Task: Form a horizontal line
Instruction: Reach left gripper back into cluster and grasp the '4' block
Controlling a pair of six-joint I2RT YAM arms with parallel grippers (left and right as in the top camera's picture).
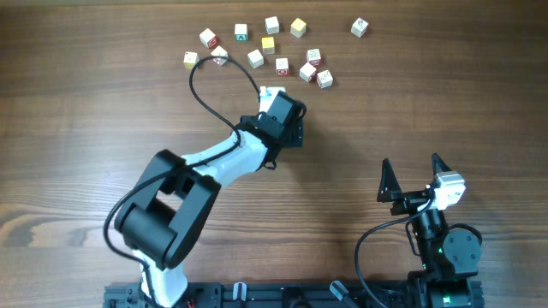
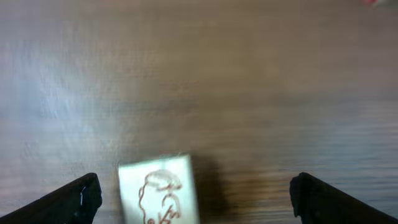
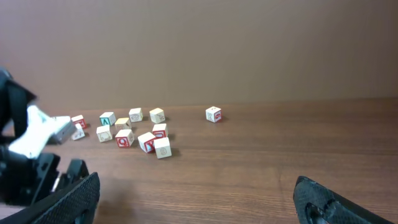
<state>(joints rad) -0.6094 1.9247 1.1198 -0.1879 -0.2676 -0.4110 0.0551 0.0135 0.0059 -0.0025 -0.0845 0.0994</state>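
Note:
Several small cubes (image 1: 268, 44) lie scattered at the far side of the table, whitish with red or green prints, a few yellow. A horizontal line of cubes is out of view. My left gripper (image 1: 282, 115) hangs just below the cluster, and the wrist hides its fingers from overhead. In the left wrist view the left gripper (image 2: 195, 184) is open, with a whitish cube (image 2: 158, 194) bearing a red drawing on the table between the fingers, nearer the left one and touching neither. My right gripper (image 1: 411, 162) is open and holds nothing, well to the right and nearer the front.
One cube (image 1: 359, 27) lies apart at the far right of the group. The right wrist view shows the cluster (image 3: 134, 132), the lone cube (image 3: 213, 114) and the left arm (image 3: 31, 155) at its left edge. A black cable (image 1: 205, 90) loops from the left arm.

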